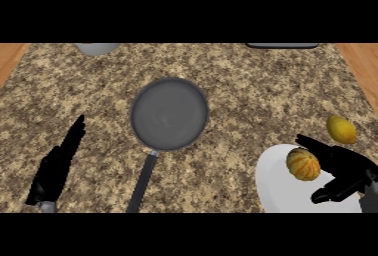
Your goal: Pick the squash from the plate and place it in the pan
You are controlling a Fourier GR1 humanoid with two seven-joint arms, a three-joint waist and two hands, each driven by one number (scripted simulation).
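- The squash, orange with pale ribs, sits on the white plate at the lower right of the counter, so the pick is not yet done.
- The right hand is just beside the squash, on its right. One finger stretches up and to the left past the top of the squash, and the thumb curls in lower down. The fingers are spread apart with nothing held between them. I cannot tell whether any part of the hand touches the squash.
- The pan lies in the middle of the counter, well apart from the plate, with its handle pointing down toward the robot. Nothing is in it.
- The left hand rests open at the lower left, fingers straight and pointing up, away from everything.
- A yellow lemon-like fruit lies on the counter just above the plate; it is not part of the job.
- By my reckoning nearly all of the task is left: close on the squash, lift it, carry it left across the counter, and set it in the pan.
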